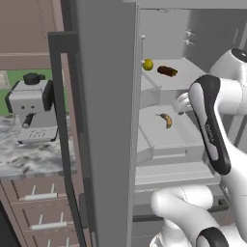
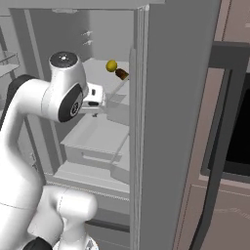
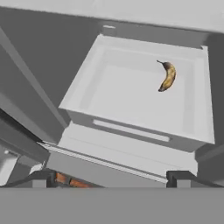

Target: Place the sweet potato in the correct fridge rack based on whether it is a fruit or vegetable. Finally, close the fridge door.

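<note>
On the left, an espresso machine (image 1: 32, 110) is sitting on the marble counter (image 1: 29, 161), clear of the work. The open fridge door (image 1: 106, 120) is standing edge-on beside it, not yet shut. Inside, the sweet potato (image 1: 167, 71) is lying on the upper fridge rack (image 1: 166, 81), just beside a round yellow fruit (image 1: 148, 64), with a banana (image 1: 166, 119) in the drawer (image 3: 131, 131) below. The tool (image 3: 111, 177) is hanging over that drawer with its tips spread wide, gripping nothing. Risks, as I judge them: the tuber is sharing a shelf with fruit, so the sorting may be wrong, and the arm (image 1: 212, 125) is reaching deep inside, so swinging the door early could be trapping it.
</note>
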Tool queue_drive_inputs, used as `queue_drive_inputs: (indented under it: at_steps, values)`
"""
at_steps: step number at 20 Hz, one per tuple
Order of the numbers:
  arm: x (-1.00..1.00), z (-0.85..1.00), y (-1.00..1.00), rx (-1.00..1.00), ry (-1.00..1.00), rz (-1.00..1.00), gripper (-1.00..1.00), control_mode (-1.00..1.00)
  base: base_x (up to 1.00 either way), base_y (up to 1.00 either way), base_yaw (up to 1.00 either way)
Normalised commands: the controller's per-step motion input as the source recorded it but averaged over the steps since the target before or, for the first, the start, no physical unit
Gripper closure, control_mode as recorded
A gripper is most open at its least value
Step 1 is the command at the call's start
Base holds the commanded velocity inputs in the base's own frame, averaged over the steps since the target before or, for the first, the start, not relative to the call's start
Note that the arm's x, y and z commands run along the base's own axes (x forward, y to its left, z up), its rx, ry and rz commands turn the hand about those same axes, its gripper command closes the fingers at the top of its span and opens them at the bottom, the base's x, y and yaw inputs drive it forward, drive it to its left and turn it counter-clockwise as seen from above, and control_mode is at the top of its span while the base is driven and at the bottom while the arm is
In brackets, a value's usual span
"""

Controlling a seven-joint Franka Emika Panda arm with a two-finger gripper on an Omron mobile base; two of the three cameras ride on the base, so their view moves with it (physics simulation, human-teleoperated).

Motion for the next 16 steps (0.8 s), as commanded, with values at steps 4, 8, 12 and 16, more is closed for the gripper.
queue_drive_inputs:
  at_steps: [4,8,12,16]
  values:
    - [-0.24,-0.92,0.03,-0.02,0.04,-0.04,-1.00,-1.00,0.00,0.00,0.00]
    - [-0.09,-0.69,-0.02,-0.03,-0.01,-0.12,-1.00,-1.00,0.00,0.00,0.00]
    - [0.00,0.00,0.00,0.00,0.00,-0.02,-1.00,-1.00,0.00,0.00,0.00]
    - [-0.01,0.00,0.00,0.00,0.00,0.00,-1.00,-1.00,0.00,0.00,0.00]
